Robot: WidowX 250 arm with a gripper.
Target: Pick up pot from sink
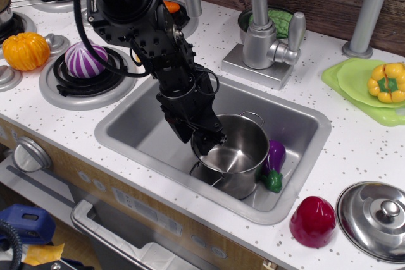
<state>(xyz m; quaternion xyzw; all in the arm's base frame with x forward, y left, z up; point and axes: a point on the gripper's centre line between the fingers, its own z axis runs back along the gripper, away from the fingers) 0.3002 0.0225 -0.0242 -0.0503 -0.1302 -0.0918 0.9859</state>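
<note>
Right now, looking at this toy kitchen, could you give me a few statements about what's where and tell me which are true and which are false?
1. The pot sits inside the sink. True.
2. The gripper is at the pot's left rim. True.
3. The purple eggplant lies on a stove burner. False: it lies in the sink, right beside the pot.
4. The domed steel lid covers the pot. False: it rests on the counter at the far right, and the pot is open.
5. The yellow pepper rests on a green plate. True.
6. The red vegetable is in the sink. False: it stands on the counter near the lid.
</note>
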